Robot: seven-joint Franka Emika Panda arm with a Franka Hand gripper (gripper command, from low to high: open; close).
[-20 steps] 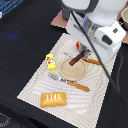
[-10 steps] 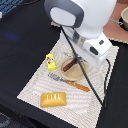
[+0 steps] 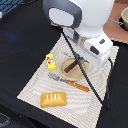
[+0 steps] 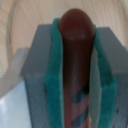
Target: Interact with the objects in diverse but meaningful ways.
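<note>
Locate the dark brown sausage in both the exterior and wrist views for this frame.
Exterior view: the sausage lies over the round tan plate, partly hidden under the gripper.
Wrist view: the sausage fills the centre, clamped between the green pads.
Shared landmark: the plate's pale wood behind it.

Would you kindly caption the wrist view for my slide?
Gripper shut on a dark brown sausage above the tan plate.
</note>
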